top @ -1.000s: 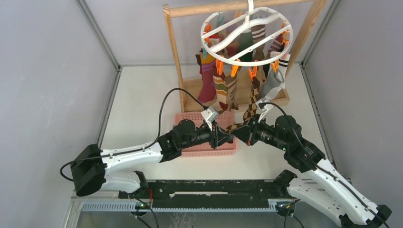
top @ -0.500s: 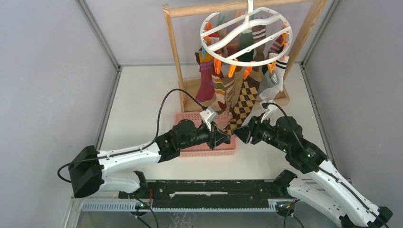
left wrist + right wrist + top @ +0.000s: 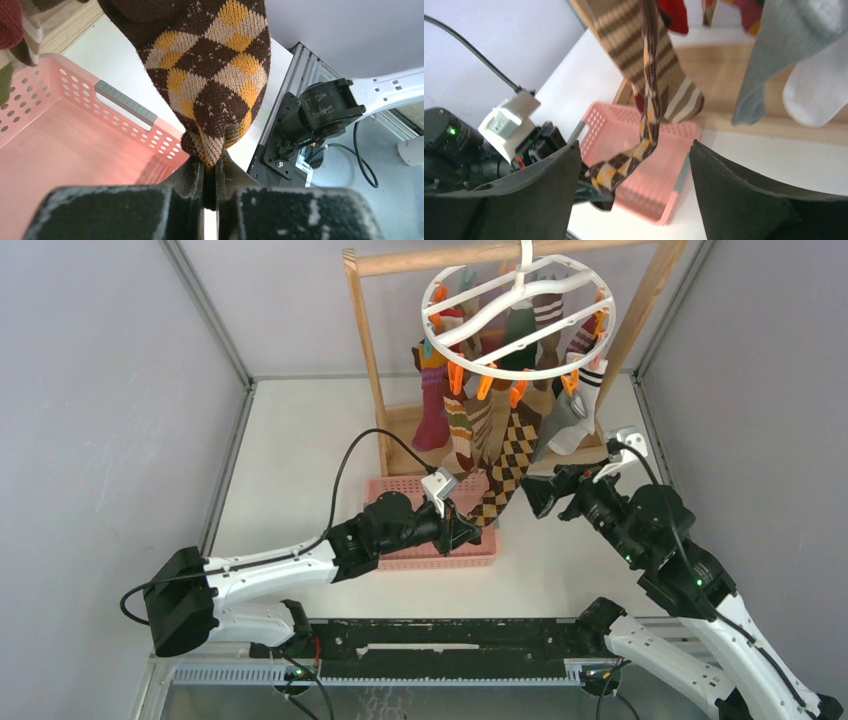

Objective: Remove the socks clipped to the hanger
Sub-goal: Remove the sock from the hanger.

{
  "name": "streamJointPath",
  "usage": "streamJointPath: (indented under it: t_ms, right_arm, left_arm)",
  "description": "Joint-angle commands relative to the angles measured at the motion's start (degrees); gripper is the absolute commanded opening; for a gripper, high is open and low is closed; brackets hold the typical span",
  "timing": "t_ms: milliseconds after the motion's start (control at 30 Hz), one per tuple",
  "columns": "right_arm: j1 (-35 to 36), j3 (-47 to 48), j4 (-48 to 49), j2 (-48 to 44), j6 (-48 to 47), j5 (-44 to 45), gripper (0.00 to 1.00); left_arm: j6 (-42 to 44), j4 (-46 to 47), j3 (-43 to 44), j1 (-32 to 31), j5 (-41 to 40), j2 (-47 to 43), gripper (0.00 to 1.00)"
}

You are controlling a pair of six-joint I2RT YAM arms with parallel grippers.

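Brown-and-yellow argyle sock (image 3: 505, 465): cuff clipped to white ring hanger (image 3: 522, 282) on wooden rack (image 3: 365, 350), drawn slantwise down | left jaws: almost closed, pinching its toe over pink basket (image 3: 480, 552) | right jaws: wide apart, empty, near sock.

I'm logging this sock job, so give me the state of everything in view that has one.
Left gripper: shut on the toe of the argyle sock.
Right gripper: open, holding nothing.
Argyle sock: clipped to the hanger, slanting down to the basket.
Other socks: clipped, hanging loose.
Hanger: hung on the wooden rail.
Basket: no socks visible inside.
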Motion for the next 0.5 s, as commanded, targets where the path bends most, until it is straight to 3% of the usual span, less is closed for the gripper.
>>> streamJointPath:
  t_ms: [0, 133, 467]
  right_arm:
    - [0.3, 2.8, 7.5, 0.4, -6.3, 3.5, 0.94]
    - [0.3, 2.8, 14.2, 1.9, -9.0, 3.4, 0.99]
    - [0.1, 2.8, 29.1, 7.5, -12.7, 2.8, 1.0]
  left_arm:
    - [1.6, 0.3, 3.8, -0.1, -0.5, -2.2, 0.04]
    - [1.8, 0.0, 3.7, -0.1, -0.5, -2.3, 0.04]
    - [2.0, -0.5, 3.6, -0.1, -0.6, -3.0, 0.04]
